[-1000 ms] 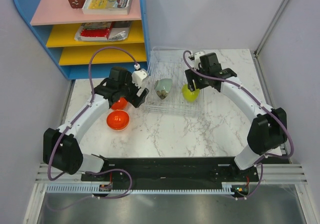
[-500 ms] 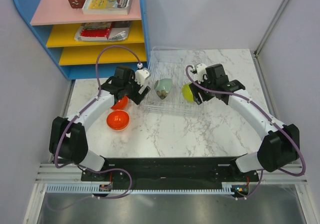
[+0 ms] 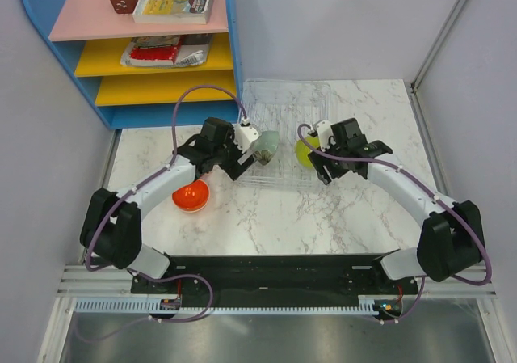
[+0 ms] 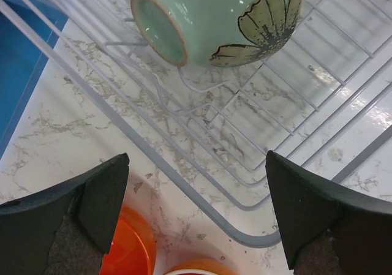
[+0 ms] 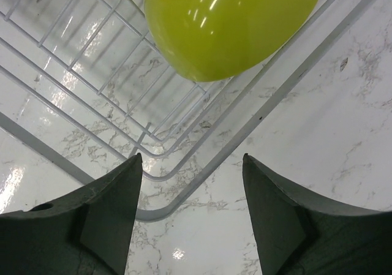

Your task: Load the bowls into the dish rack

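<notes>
Marble desk (image 3: 266, 217), pale walls; left gripper (image 4: 196, 183) spread, empty, facing teal bowl (image 4: 214, 18) tipped on edge, propped by rack (image 3: 283, 104) wires. Opposite, right gripper (image 5: 191, 183) spread, empty, near yellow bowl (image 5: 226, 24), likewise tilted inside rack corner. Outside rack, orange bowl (image 3: 191, 195) on desk, partly under left arm; wrist view cuts off orange edges, count unclear.

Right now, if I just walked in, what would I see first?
The bright yellow-green bowl at the right end of the wire rack, with a pale green flower bowl lying on its side next to it. Then the shiny orange bowl on the marble table, outside the rack, to its left.
</notes>
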You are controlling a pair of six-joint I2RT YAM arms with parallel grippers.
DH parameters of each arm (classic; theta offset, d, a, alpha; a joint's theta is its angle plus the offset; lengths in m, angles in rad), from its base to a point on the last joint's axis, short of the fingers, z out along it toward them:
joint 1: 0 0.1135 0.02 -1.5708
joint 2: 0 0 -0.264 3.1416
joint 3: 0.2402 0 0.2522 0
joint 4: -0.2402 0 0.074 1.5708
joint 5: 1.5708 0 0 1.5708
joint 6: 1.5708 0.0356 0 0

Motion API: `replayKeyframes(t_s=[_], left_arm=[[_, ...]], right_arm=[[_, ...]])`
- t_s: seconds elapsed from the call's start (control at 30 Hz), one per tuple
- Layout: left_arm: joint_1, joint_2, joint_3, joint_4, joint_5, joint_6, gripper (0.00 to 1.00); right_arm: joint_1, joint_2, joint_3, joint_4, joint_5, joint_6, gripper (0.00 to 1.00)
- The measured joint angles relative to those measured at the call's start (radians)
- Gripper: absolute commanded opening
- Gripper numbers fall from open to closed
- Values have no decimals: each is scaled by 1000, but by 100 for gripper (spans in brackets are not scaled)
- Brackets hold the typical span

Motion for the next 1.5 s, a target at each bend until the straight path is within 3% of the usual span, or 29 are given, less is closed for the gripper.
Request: replayKeyframes(t_s=[0.53,0.77,1.07,1.33,1.5], left_arm=[[-117,-172,-165,-31,45,-7,100],[-142,-239,-225,-79,79,-22,100],[-142,-250,-229,-112,89,-24,100],[-142,-273,-226,-148,79,-23,100],[-141,-273,-106,-220,55,-3,100]], right_arm=[[9,-256,-110,-130,-56,-87,70],[10,-265,-109,-188,-82,-145,70],[20,-267,-109,-274,-90,-292,71],[22,-275,-109,-292,-109,-326,73],[22,-267,-71,-299,-110,-329,73]])
